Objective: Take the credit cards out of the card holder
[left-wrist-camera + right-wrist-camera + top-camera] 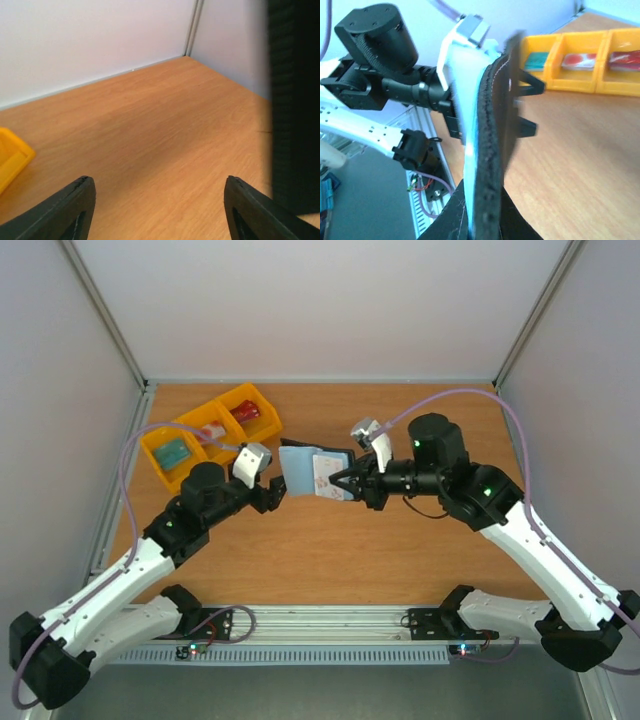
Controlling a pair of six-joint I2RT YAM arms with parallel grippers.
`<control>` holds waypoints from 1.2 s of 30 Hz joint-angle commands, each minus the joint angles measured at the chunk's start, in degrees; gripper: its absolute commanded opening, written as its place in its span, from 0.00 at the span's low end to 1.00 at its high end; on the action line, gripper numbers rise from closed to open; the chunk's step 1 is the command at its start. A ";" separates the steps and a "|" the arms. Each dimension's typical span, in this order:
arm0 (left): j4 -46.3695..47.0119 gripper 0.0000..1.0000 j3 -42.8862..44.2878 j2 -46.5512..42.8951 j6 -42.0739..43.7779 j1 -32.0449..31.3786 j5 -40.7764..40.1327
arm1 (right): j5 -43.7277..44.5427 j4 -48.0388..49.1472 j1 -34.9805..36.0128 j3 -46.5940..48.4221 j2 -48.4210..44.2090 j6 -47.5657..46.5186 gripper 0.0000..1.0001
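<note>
Near the worktop's (400, 570) centre, the card holder (312, 470) hangs open and lifted, its grey-blue lining facing up in the top view. A pale card (322, 474) with reddish marks is seated in it; no card is out yet. At the holder's 3 o'clock, the right pincer (336, 481) is pressed together on one edge, apparently to keep the holder raised and steady so that the pockets can be reached. At its 8 o'clock, the left pincer (277, 492) stands spread and empty just beside the other edge, likely lined up to catch a flap or a card. Yellow bins (580, 80) sit at 10 o'clock, well apart, holding small items.
</note>
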 commanded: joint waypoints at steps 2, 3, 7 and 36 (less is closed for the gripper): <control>-1.47 0.76 -0.25 -4.40 2.16 3.99 3.98 | -3.89 -0.47 -5.05 -0.97 -1.64 -1.59 0.01; -1.67 0.78 0.02 -5.15 3.09 4.58 6.84 | -4.32 -0.31 -5.49 -1.09 -1.51 -1.38 0.01; -1.44 0.77 2.22 -8.21 9.02 5.44 30.76 | -5.08 0.77 -6.19 -1.40 -0.61 -0.81 0.01; 10.32 0.35 4.35 0.05 -13.68 -2.14 37.66 | -32.09 17.87 -6.23 -8.89 -1.74 -1.02 0.01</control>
